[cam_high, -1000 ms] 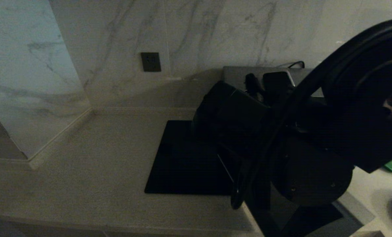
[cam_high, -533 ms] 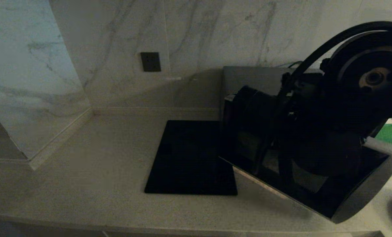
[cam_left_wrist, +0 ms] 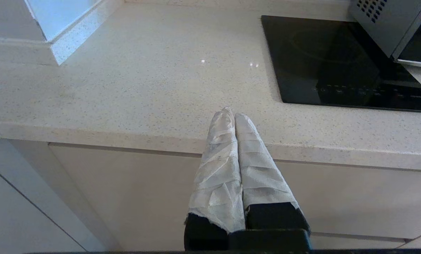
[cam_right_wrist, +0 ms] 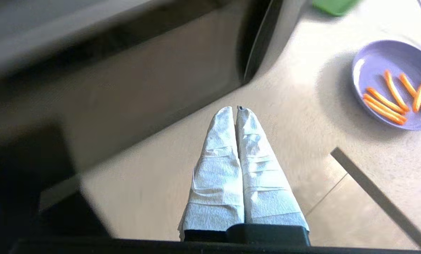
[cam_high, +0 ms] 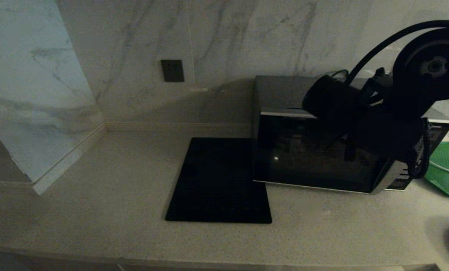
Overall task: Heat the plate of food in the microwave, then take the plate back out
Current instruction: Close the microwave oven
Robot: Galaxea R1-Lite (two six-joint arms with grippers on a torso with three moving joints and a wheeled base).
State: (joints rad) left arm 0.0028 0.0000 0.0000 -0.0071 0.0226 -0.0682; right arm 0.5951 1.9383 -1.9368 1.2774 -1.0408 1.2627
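Swinging shut since earlier, the microwave (cam_high: 315, 158) door now sits closed.

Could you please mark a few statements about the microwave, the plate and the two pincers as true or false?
1. The microwave door is shut. True.
2. The plate of food sits inside the microwave. False: it rests on the counter outside.
3. The right pincer holds the plate. False: it is shut on nothing.
4. The left pincer is shut, by the counter's front edge. True.
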